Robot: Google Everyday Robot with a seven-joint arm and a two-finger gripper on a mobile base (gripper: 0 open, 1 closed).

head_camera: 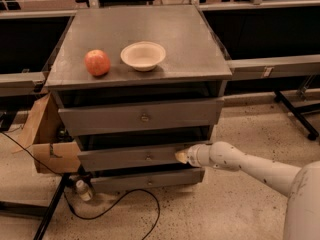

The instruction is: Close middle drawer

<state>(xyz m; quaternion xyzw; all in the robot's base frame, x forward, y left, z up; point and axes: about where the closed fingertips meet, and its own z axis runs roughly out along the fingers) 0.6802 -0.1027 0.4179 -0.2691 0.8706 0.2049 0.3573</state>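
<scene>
Gripper [181, 156], the pale tip of the white arm [250, 167] that enters from the lower right corner of the view, lies against the right end of the middle drawer [130, 158]. Whether it is clenched or released cannot be told. The tip meets the drawer's flat grey front at the height of the small central knob [148, 157], which sits to its left, apart from it.

The middle drawer is the second of three in the grey metal cabinet [220, 91]. A dark gap shows above its front and another below it. Its front runs from the gripper leftward to the cabinet's left edge.

Above it is the top drawer [100, 119], taller in front and fitted with a larger round knob [144, 117]. Below it is the lowest drawer [147, 180], close to the floor.

On the cabinet top [190, 39], a red apple [97, 62] rests near the front left corner. A pale empty bowl [143, 55] stands just to its right, apart from it.

Against the cabinet's left side leans an open cardboard box [47, 144]. Beneath the box, a small bottle [82, 189] stands on the speckled floor [235, 209]. A black cable [125, 204] loops across the floor in front of the lowest drawer.
</scene>
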